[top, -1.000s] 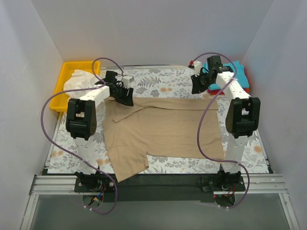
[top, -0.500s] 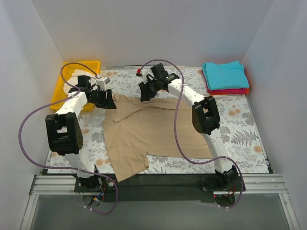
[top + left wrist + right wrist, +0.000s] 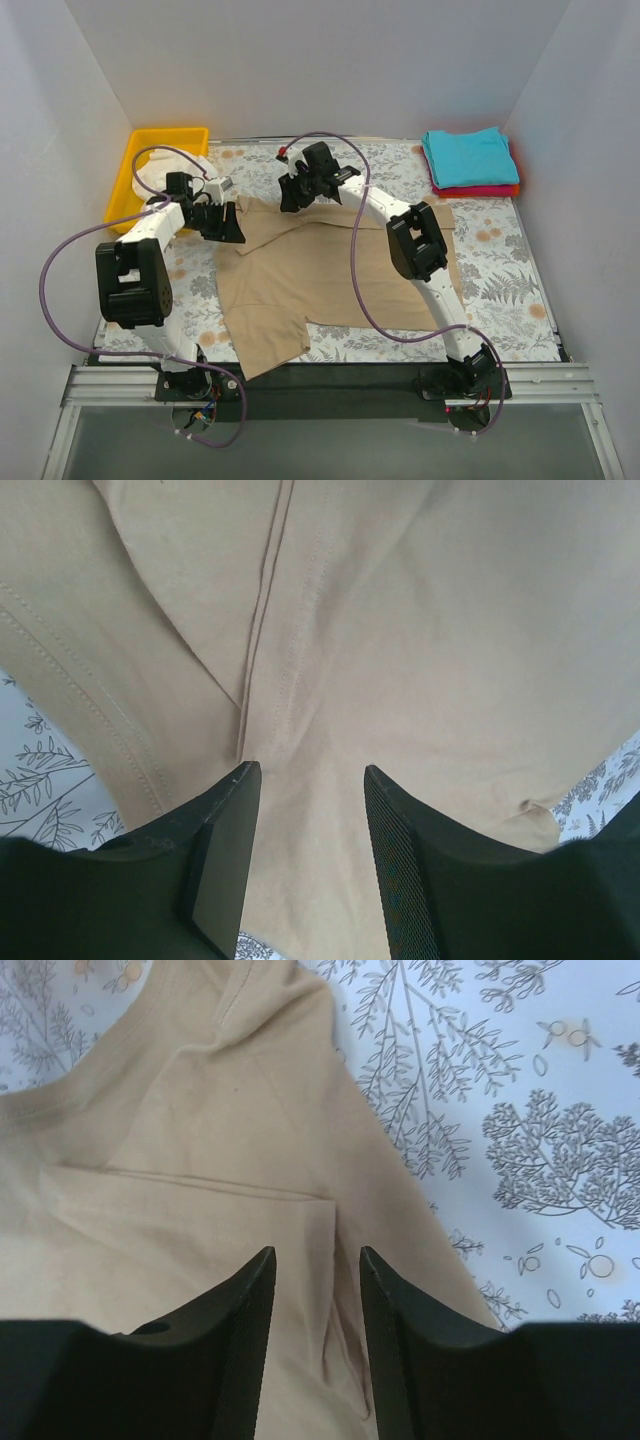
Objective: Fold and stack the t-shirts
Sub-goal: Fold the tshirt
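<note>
The tan t-shirt (image 3: 340,270) lies spread on the fern-printed cloth (image 3: 505,275), mostly flat so its edges can be reached, though its far left part is rumpled and doubled over.

The left gripper (image 3: 227,224) hangs over that far left corner. In its wrist view the jaws stand moderately apart, holding nothing, with a stitched seam of the shirt running down between them. That suggests it is lining up to pinch there.

The right gripper (image 3: 291,194) sits at the shirt's far edge, to the right of the left gripper and near the collar. Its jaws are also parted and empty, straddling a small fold close to the shirt's border. With both arms on the same far edge, the likely step is a two-handed lift to straighten or fold the shirt.

The yellow bin (image 3: 128,165), left of the tan shirt and beyond it, holds a crumpled white t-shirt (image 3: 160,172), not yet folded. Beyond the shirt's far right corner, a folded teal t-shirt (image 3: 468,155) rests on a red-pink one (image 3: 485,190), which shows only as an edge; that is the stack begun.
</note>
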